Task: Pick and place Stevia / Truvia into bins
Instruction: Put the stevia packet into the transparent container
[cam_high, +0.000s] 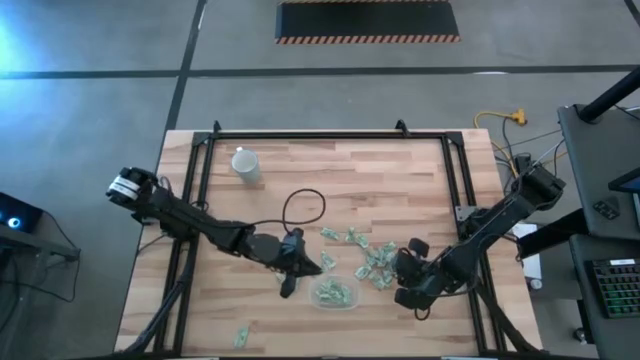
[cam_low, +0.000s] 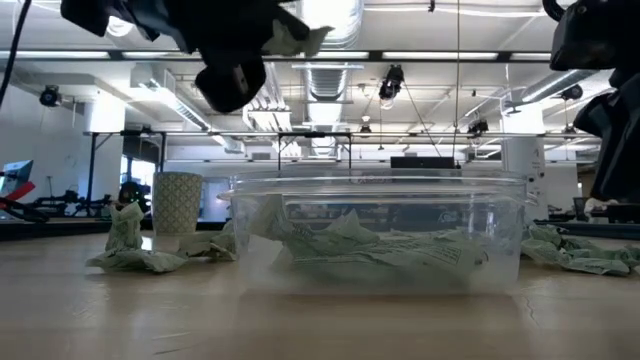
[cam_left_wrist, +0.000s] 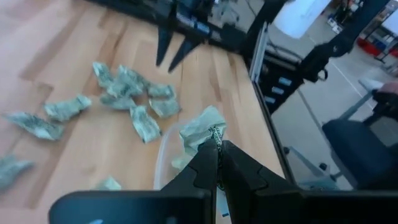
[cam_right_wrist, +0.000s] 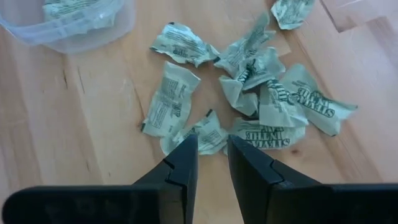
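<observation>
Crumpled pale green Stevia sachets (cam_high: 372, 258) lie in a loose pile on the wooden table, right of centre. The clear bin (cam_high: 335, 293) stands near the front edge with several sachets inside (cam_low: 380, 250). My left gripper (cam_high: 308, 266) hovers just left of and above the bin, shut on one sachet (cam_left_wrist: 200, 129). My right gripper (cam_right_wrist: 211, 144) is open a little and points steeply down over the pile's near side. Its tips stand on either side of a sachet's corner (cam_right_wrist: 208, 129). My left gripper pinches one crumpled sachet by its near edge (cam_left_wrist: 213, 140) between the two fingertips. The fingers slant slightly down, pointing toward the table's right. The sachet sticks out beyond the tips (cam_low: 303, 38), lifted clear, over the bin's left rim. My right gripper's touch on the sachet below it cannot be told.
A white cup (cam_high: 246, 165) stands at the far left of the table. A black cable loop (cam_high: 303, 207) lies at the centre. One stray sachet (cam_high: 241, 337) lies at the near left. Black frame rails (cam_high: 205, 170) run along the table's sides.
</observation>
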